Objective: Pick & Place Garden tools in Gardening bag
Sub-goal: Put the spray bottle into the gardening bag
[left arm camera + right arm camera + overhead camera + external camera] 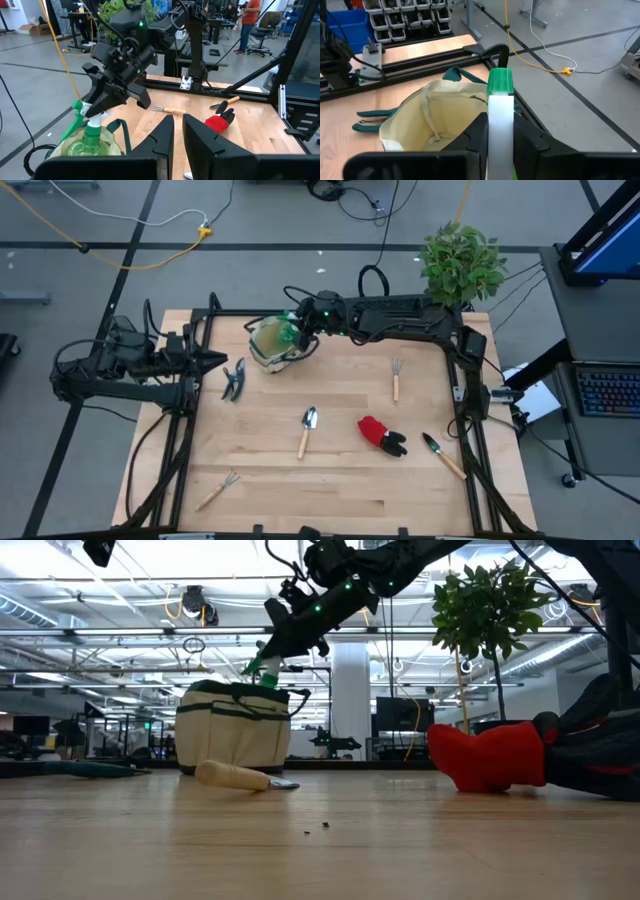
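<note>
**Spray bottle held inside the gardening bag**

Red-black gloves lie closest to the table-level camera, with a wooden-handled silver trowel between them and the gardening bag, which stands upright and open-mouthed near the table's far edge. Reaching in from the far right corner, the right arm stretches nearly level across the back of the table, wrist tipped downward — its right gripper is clamped on the neck of the green spray bottle, whose green head sits just above the bag's rim and over its opening. On the other side of the bag, the left arm is raised at the table's left edge, its left gripper closed on nothing and pointing toward the bag.

Dark pruning shears lie just left of the bag, between it and the left gripper. Right of the bag, well apart, rests a small fork; a green-bladed trowel lies beyond the gloves near the right edge, and a rake sits far from the bag in the near left corner. Bare wood spreads in front of the bag — most of the table's middle is free. A leafy potted plant stands off the far right corner.
</note>
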